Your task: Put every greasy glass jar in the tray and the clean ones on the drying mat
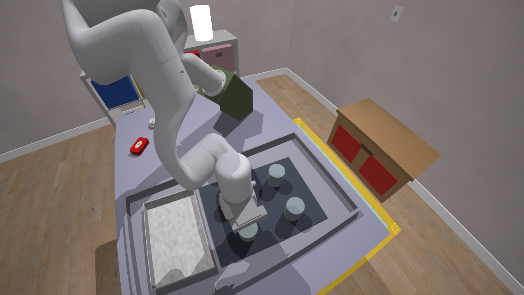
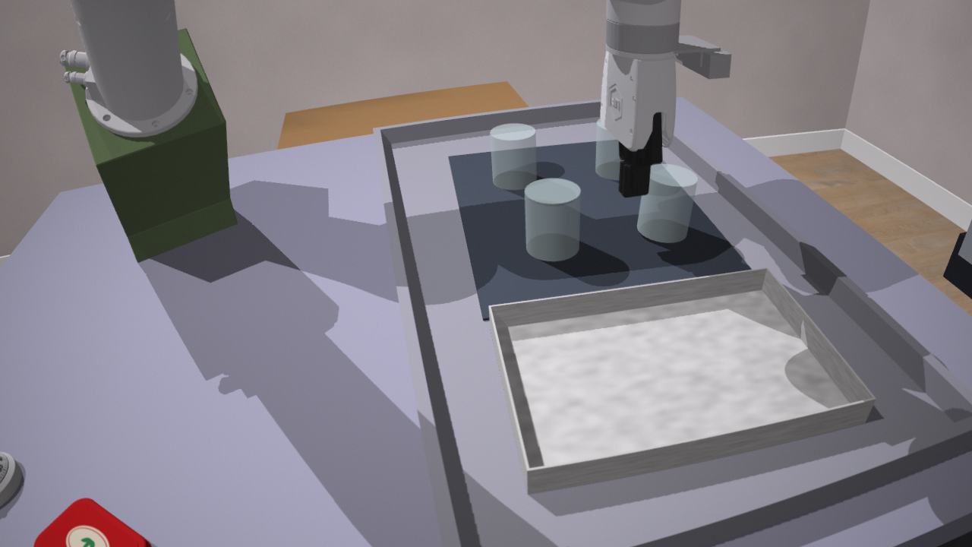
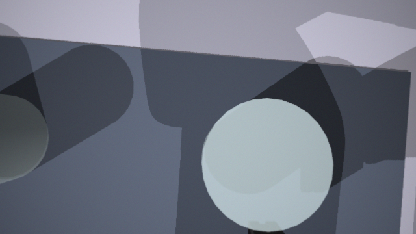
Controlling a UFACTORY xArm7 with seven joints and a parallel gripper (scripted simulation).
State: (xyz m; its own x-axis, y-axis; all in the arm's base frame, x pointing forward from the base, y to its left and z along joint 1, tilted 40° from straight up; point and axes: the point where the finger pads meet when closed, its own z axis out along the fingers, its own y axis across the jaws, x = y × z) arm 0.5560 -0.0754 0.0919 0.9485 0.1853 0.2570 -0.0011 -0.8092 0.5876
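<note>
Several clear glass jars stand upright on the dark drying mat (image 1: 314, 212) (image 2: 475, 178) (image 3: 97, 182). My gripper (image 2: 635, 184) (image 3: 266, 231) is shut and empty. Its black fingertips sit low beside the nearest jar (image 1: 248, 232) (image 2: 667, 202) (image 3: 267, 162), at that jar's upper side, close to or touching it. Another jar (image 1: 294, 208) (image 2: 604, 155) stands partly behind the gripper. Two more are a jar (image 1: 276, 175) (image 2: 512, 155) at the far side and a jar (image 2: 552, 217) that the arm hides in the top view. One of these four jars shows at the wrist view's left edge. The grey tray (image 1: 147, 242) (image 2: 680, 454) next to the mat is empty.
A low grey wall (image 1: 324, 171) (image 2: 408, 258) rings the mat and tray. The arm's green base block (image 1: 236, 97) (image 2: 162, 169) stands behind. A red button (image 1: 139, 145) (image 2: 88, 530) lies on the table. A wooden cabinet (image 1: 380, 146) stands beside the table.
</note>
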